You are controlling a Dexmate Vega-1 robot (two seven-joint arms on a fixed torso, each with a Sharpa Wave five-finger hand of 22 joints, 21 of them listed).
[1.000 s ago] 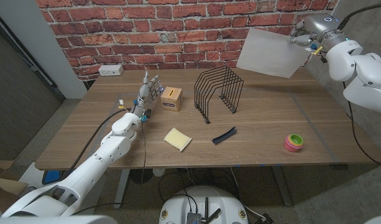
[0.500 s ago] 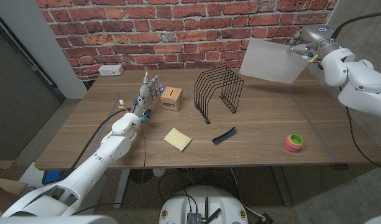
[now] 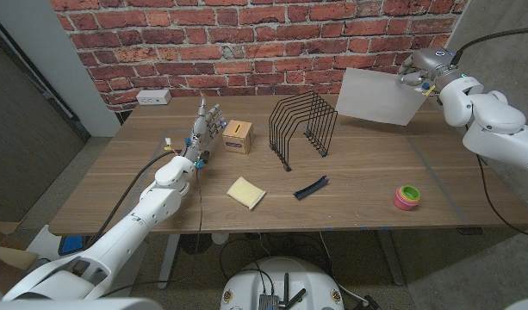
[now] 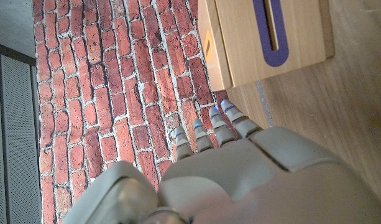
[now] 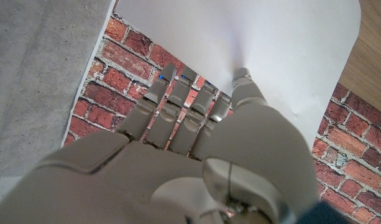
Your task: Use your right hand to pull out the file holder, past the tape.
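From the head view, my right hand (image 3: 423,67) is up high by the brick wall, holding a white sheet (image 3: 380,96) by its edge. The file holder (image 3: 303,129) stands on the tabletop (image 3: 375,164), well apart from it. I should bring the hand down slowly and let go of the sheet.

My left hand (image 3: 208,120) stands by the wooden box (image 3: 238,136), holding nothing.

In the right wrist view, my fingers (image 5: 178,112) pinch the sheet.

I can read no words, brands or numbers anywhere here. The wooden box (image 4: 265,37) on my desk (image 3: 375,164) bears only a purple oval ring around its slot and a small orange mark, too blurred to make out.
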